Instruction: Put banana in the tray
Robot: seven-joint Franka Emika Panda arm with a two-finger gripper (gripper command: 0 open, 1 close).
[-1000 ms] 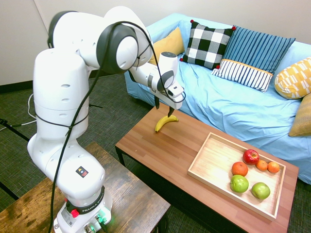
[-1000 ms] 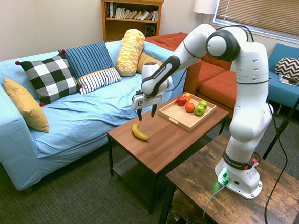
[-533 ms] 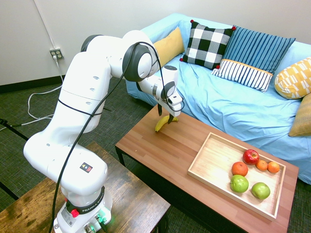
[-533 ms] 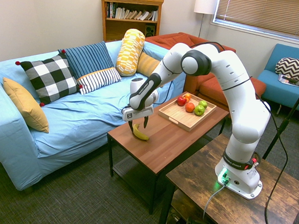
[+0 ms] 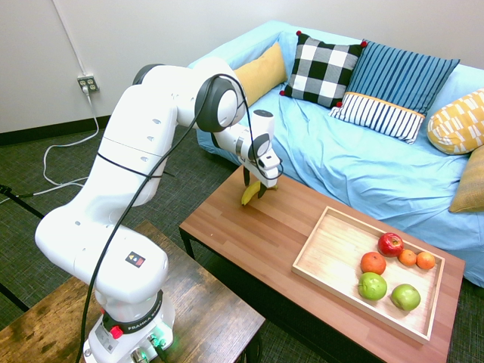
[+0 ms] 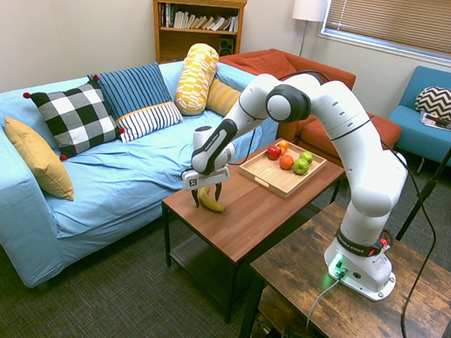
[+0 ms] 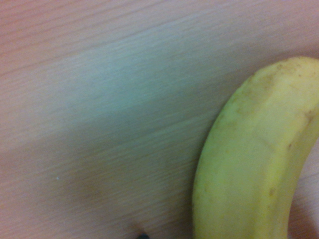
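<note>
yellow banana [image 6: 211, 201] lying on the wooden counter [image 5: 234, 217], directly beneath and between the wide-open jaws [image 6: 207, 202], wooden tray [image 5: 337, 281] well apart from the jaws on the same counter, holding red apple [image 5: 390, 244], green apples [image 5: 372, 286] and oranges [image 5: 373, 262], blue-covered sofa [image 6: 144, 167] just beside the jaws

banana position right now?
First exterior view: banana on the coffee table's far-left part, under the open end effector, left of the tray.

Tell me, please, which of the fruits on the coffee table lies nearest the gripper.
The banana, the only yellow fruit, lying outside the tray, between the gripper's open fingers.
</note>
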